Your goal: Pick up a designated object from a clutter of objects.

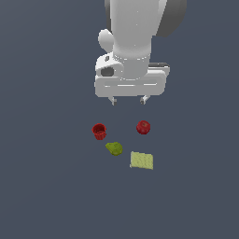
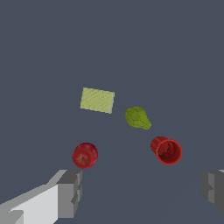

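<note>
The gripper [image 1: 128, 100] hangs with fingers spread apart, holding nothing, above centre in the exterior view. The red cup [image 1: 99, 131] stands upright below it, toward lower left, apart from the apple [image 1: 143, 127], pear [image 1: 114, 148] and pad [image 1: 141, 160]. The surface [image 1: 46, 186] is plain dark grey-blue.

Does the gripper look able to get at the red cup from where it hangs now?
Probably yes. The gripper hangs open above the clutter, holding nothing. The red cup stands apart from the pear and the apple, with bare floor around it.
</note>
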You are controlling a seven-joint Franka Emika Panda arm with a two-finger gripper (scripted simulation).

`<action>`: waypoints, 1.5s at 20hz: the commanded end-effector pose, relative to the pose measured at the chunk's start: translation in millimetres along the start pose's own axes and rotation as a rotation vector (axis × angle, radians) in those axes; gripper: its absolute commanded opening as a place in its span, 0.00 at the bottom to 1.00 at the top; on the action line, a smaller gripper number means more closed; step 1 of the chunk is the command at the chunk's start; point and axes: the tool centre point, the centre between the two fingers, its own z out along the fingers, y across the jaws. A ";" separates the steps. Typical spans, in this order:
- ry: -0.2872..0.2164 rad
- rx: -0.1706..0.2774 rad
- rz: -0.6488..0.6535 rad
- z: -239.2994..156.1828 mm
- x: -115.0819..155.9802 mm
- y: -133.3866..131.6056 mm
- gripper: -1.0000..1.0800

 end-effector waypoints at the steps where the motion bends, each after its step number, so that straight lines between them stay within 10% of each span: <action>1: 0.000 0.000 0.000 0.0 0.0 0.0 0.96; 16: 0.014 -0.020 -0.045 5.5 8.8 -11.2 0.96; 30: 0.010 -0.004 0.125 93.0 0.2 46.9 0.96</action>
